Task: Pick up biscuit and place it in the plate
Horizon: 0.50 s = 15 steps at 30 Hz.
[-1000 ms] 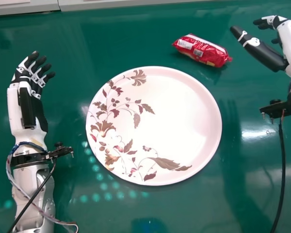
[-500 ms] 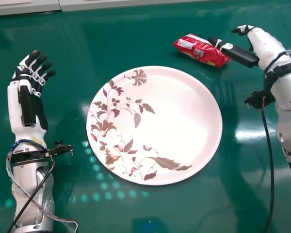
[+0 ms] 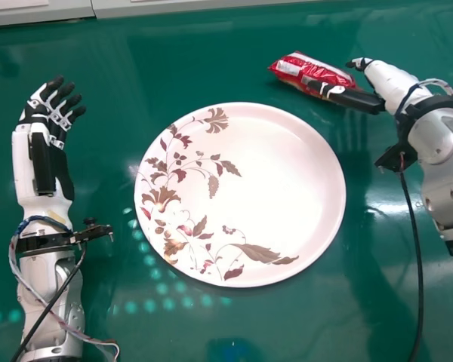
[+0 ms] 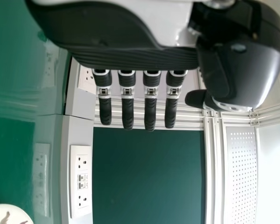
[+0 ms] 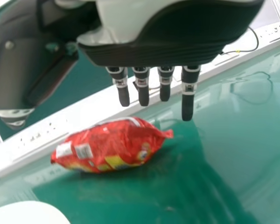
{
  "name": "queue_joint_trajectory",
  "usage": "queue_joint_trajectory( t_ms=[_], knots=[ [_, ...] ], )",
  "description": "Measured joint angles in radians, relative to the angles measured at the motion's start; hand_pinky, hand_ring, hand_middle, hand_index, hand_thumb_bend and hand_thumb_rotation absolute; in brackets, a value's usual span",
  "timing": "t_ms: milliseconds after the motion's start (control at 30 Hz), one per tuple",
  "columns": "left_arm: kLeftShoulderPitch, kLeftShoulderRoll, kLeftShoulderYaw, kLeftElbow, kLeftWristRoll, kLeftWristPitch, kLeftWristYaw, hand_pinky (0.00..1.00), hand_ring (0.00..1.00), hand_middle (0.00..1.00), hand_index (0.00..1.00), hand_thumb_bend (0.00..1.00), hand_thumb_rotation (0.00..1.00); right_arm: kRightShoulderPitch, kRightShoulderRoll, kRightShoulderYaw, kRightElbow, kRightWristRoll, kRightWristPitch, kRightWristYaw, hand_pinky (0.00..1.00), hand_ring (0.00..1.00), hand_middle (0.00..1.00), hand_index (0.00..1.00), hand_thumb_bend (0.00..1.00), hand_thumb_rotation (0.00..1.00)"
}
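Note:
The red biscuit packet point(image 3: 306, 69) lies on the green table behind the plate's right side. My right hand point(image 3: 370, 89) is at the packet's right end, its thumb stretched along the packet's near side; the fingers are open. In the right wrist view the packet point(image 5: 113, 145) lies whole in front of the open right hand point(image 5: 154, 53). The round white plate point(image 3: 264, 188) with a floral pattern rests at mid-table. At the left my left hand point(image 3: 51, 113) is open and holds nothing; the left wrist view shows the left hand point(image 4: 135, 56) with straight fingers.
A pale ledge point(image 3: 211, 7) runs along the table's far edge. In the left wrist view there is a socket strip point(image 4: 80, 182) beside the table. A black cable point(image 3: 418, 264) hangs from my right wrist.
My right hand has moved left to the packet, its thumb going from off to the right to the packet's near side. The packet, plate and left hand look unmoved.

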Motion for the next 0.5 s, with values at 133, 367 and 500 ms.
queue_joint_trajectory(
  t_ms=[133,367,500],
  knots=[
    [-0.001,-0.001,0.002,0.001,0.0,-0.002,0.0,0.8,0.83,0.84,0.84,0.08,0.0,-0.01,-0.019,0.011,0.006,-0.021,-0.01,0.019,0.85,0.97,1.0,1.0,1.0,0.66],
    [-0.001,-0.001,0.004,0.002,0.0,-0.002,-0.001,0.8,0.82,0.84,0.84,0.08,0.0,-0.019,-0.027,0.022,0.009,-0.036,-0.038,0.041,0.87,0.98,1.0,1.0,1.0,0.67],
    [-0.002,-0.001,0.004,0.003,0.0,-0.007,-0.001,0.76,0.81,0.83,0.83,0.08,0.0,-0.028,-0.032,0.022,0.018,-0.036,-0.076,0.04,0.86,0.97,1.0,1.0,1.0,0.68]
  ],
)
